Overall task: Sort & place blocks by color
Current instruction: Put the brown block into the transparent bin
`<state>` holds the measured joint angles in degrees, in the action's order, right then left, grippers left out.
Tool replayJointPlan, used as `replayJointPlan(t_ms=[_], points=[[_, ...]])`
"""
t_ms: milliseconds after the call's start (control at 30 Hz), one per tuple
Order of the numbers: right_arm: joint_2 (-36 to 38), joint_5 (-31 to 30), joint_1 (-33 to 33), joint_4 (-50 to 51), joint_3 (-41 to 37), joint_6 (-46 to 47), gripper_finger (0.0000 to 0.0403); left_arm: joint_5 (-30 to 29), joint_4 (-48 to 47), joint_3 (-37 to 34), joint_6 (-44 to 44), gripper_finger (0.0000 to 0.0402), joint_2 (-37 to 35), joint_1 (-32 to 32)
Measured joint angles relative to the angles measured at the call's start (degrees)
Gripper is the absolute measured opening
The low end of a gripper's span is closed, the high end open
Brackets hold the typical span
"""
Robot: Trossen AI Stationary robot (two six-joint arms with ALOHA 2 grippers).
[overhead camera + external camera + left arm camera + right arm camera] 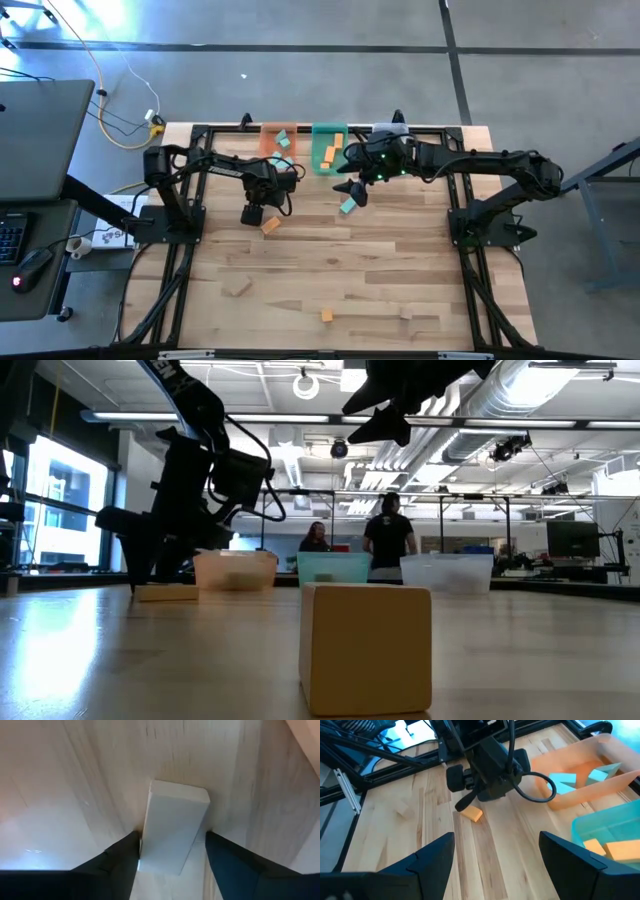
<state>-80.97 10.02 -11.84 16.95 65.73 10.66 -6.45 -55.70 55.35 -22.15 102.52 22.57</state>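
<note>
My left gripper (258, 218) is low over the table, open, with its fingers on either side of a small orange block (270, 226) that lies flat on the wood. The block looks pale in the left wrist view (175, 830) and also shows in the right wrist view (471, 814). My right gripper (352, 190) is open and empty, raised above the table (495, 855), just in front of the trays. A teal block (347, 206) lies on the table below it. The orange tray (278, 145) holds teal blocks (565, 782). The green tray (328, 148) holds orange blocks (612, 850). My left gripper comes at the orange block from above, one finger (122, 852) against one long side and the other finger (225, 855) close beside the opposite long side. I cannot tell whether both fingers touch it. The block rests flat on the table.
A clear tray (447, 572) stands at the far edge, to the right of the green one. Loose blocks lie nearer the front: a tan one (237, 289), an orange one (326, 315), and a tan cube close to the low camera (365, 648). People stand in the room behind the table.
</note>
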Motion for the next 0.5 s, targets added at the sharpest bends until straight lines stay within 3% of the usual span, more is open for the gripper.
replayJointPlan(t_ms=[267,500], points=[[0.0,0.0,0.0,0.8,0.0,0.0,0.0277,2.8,-0.7,0.0,0.5,0.0097,0.0,0.1],[0.0,0.0,0.0,0.8,0.0,0.0,0.0277,5.4,-0.6,0.1,2.0,0.0095,-1.0,0.6]])
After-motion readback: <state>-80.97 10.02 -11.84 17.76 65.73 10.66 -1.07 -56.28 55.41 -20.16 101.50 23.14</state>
